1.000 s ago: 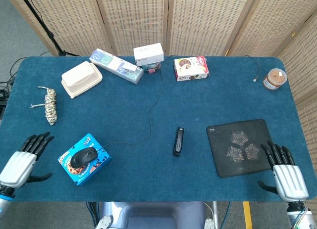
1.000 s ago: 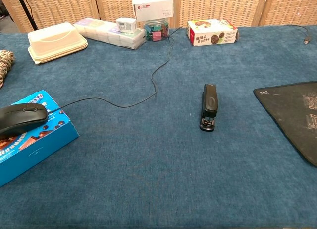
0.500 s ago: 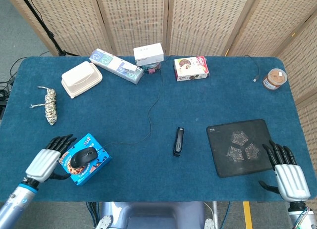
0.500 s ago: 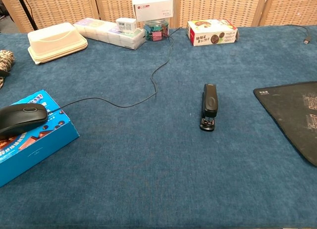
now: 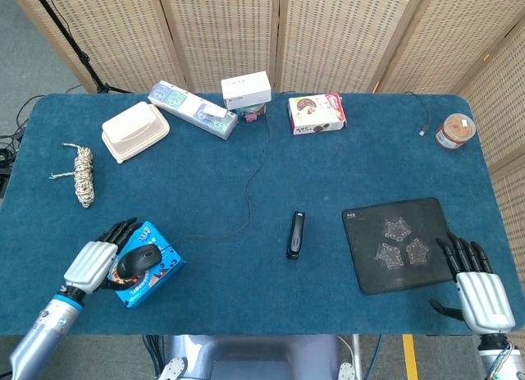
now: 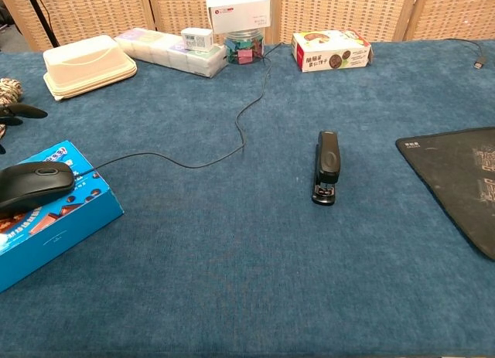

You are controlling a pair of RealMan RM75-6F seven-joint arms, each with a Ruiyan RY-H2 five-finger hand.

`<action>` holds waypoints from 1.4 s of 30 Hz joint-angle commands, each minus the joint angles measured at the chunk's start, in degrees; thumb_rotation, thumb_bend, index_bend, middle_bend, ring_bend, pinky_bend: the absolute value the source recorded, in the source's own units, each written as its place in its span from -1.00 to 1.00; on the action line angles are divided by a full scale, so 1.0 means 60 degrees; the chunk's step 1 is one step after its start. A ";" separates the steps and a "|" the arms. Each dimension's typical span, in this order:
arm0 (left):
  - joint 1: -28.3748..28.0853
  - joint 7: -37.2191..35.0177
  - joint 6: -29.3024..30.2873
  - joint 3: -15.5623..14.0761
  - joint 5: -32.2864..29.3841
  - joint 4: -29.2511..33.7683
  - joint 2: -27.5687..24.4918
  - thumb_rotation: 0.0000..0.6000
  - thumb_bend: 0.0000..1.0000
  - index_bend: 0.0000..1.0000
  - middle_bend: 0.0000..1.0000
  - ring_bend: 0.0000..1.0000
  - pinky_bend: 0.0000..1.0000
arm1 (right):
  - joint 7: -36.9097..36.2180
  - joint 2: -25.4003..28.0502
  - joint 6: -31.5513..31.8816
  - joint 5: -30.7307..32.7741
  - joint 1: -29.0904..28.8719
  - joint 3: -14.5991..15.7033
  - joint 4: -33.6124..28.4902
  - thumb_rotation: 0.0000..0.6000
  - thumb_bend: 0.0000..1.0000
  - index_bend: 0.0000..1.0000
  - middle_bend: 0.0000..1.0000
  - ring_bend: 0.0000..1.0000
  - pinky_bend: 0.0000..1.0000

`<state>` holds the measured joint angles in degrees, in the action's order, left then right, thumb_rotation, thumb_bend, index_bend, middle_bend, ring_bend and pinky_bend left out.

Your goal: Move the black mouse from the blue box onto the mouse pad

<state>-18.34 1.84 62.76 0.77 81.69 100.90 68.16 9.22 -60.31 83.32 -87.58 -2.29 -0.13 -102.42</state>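
The black mouse (image 5: 139, 261) (image 6: 32, 184) lies on top of the blue box (image 5: 148, 273) (image 6: 62, 219) at the table's front left, its cable (image 5: 246, 191) (image 6: 232, 134) trailing back across the cloth. My left hand (image 5: 97, 260) hovers at the box's left side with fingers spread, holding nothing; only its fingertips (image 6: 19, 110) show in the chest view. The black mouse pad (image 5: 398, 243) (image 6: 456, 180) lies front right. My right hand (image 5: 474, 286) hovers open just right of the pad's near corner, out of the chest view.
A black stapler (image 5: 295, 235) (image 6: 326, 167) lies between box and pad. A rope bundle (image 5: 83, 176) sits at the left. Along the back stand a beige lunch box (image 5: 134, 130), a long pill case (image 5: 193, 109), a white box (image 5: 246, 89), a snack box (image 5: 316, 113) and a jar (image 5: 454, 130).
My left hand has moved right, from the table's left edge to the blue box's left side. The right hand has barely shifted. The mouse has not moved.
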 commanded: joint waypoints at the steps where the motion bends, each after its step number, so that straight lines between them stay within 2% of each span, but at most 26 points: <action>1: 0.0001 0.0281 0.0091 0.0065 -0.0193 0.0088 0.0111 1.00 -0.83 -0.92 -0.76 -0.65 -0.34 | -0.0007 0.0002 -0.0011 -0.0005 -0.0004 0.0004 0.0000 1.00 -1.00 -1.00 -1.00 -1.00 -1.00; 7: -0.0034 0.0731 0.0134 0.0064 -0.0375 0.0130 0.0379 1.00 -0.76 -0.70 -0.60 -0.51 -0.20 | -0.0034 0.0015 -0.0003 -0.0001 0.0002 0.0002 -0.0011 1.00 -1.00 -1.00 -1.00 -1.00 -1.00; 12: -0.0023 0.0876 0.0331 0.0100 -0.0374 0.0010 0.0703 1.00 -0.58 -0.37 -0.35 -0.28 0.03 | -0.0148 0.0044 -0.0040 -0.0006 -0.0005 0.0016 -0.0025 1.00 -1.00 -1.00 -1.00 -1.00 -1.00; 20: -0.0015 0.1140 0.0465 0.0110 -0.0495 -0.0119 0.1031 1.00 -0.48 -0.09 -0.14 -0.09 0.20 | -0.0255 0.0070 -0.0098 -0.0010 -0.0035 0.0019 -0.0013 1.00 -1.00 -1.00 -1.00 -1.00 -1.00; 33: -0.0220 0.0764 0.0845 0.0407 0.0025 -0.0133 0.1257 1.00 -0.47 -0.07 -0.13 -0.07 0.21 | -0.0339 0.0110 -0.0120 -0.0006 -0.0041 0.0024 -0.0029 1.00 -1.00 -1.00 -1.00 -1.00 -1.00; 39: -0.0744 0.1054 0.0535 0.0887 -0.0032 0.0451 0.1159 1.00 -0.47 -0.07 -0.13 -0.07 0.21 | -0.0358 0.0123 -0.0113 0.0012 -0.0037 0.0016 -0.0029 1.00 -1.00 -1.00 -1.00 -1.00 -1.00; 42: -0.1195 0.1552 0.0236 0.1322 -0.0378 0.0805 0.1269 1.00 -0.48 -0.07 -0.13 -0.08 0.21 | -0.0349 0.0125 -0.0144 0.0032 -0.0047 0.0016 -0.0030 1.00 -1.00 -1.00 -1.00 -1.00 -1.00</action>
<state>-24.01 9.51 65.30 7.26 80.63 104.57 75.39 7.12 -59.57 82.47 -87.40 -2.56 -0.03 -102.60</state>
